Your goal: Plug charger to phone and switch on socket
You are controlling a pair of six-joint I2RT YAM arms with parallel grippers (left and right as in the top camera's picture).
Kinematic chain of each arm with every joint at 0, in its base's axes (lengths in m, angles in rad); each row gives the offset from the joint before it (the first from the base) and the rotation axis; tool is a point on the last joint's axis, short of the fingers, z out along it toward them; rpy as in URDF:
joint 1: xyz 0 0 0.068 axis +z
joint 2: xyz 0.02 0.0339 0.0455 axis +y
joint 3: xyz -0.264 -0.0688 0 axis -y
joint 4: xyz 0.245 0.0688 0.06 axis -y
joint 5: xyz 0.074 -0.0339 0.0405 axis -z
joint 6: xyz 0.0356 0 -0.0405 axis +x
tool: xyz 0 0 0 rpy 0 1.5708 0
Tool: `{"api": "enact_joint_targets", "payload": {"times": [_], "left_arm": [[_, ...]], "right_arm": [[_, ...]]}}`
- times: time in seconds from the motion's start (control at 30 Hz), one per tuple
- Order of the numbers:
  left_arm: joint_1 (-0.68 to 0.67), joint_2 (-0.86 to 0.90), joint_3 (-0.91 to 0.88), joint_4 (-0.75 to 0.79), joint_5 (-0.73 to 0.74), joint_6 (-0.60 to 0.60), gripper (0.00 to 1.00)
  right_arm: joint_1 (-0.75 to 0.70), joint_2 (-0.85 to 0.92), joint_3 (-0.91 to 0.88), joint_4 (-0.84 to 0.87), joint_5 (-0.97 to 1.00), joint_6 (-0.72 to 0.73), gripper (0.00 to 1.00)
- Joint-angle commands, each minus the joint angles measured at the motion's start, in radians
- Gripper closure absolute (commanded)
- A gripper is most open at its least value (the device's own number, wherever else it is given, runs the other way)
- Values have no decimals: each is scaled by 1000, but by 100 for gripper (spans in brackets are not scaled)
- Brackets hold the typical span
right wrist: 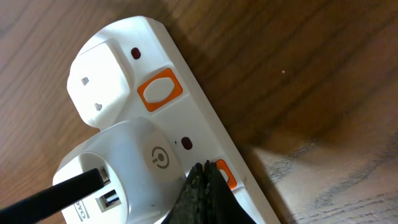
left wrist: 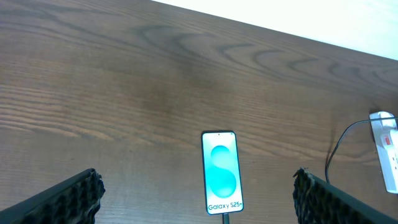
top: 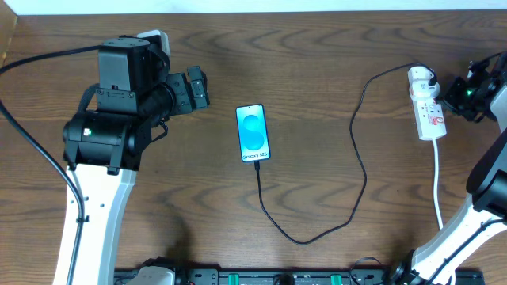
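Note:
The phone (top: pixel 253 132) lies flat mid-table, cyan screen lit; it also shows in the left wrist view (left wrist: pixel 221 172). The black charger cable (top: pixel 360 162) runs from the phone's bottom edge in a loop to its white plug head (top: pixel 421 79), seated in the white socket strip (top: pixel 432 119). In the right wrist view the plug head (right wrist: pixel 134 165) sits in the strip (right wrist: pixel 193 118) beside two orange switches. My right gripper (right wrist: pixel 208 171) is shut, its tips against the lower orange switch (right wrist: pixel 225 174). My left gripper (left wrist: pixel 198 190) is open and empty, left of the phone.
The strip's thicker white cord (top: pixel 438 186) runs toward the front edge at the right. A second orange switch (right wrist: pixel 160 89) and an empty outlet lie at the strip's far end. The table's back edge is close behind the strip.

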Motion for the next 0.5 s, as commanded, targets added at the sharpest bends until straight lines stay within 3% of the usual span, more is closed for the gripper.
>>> {"api": "enact_joint_targets", "payload": {"times": [0.0,0.47], "left_arm": [[1,-3,-1,1,-9,13,1],[1,-3,-1,0,-9,13,1]], "right_arm": [[27,47,10,-25,-28,-6,99],[81,60,5,-58,12,77,99]]}}
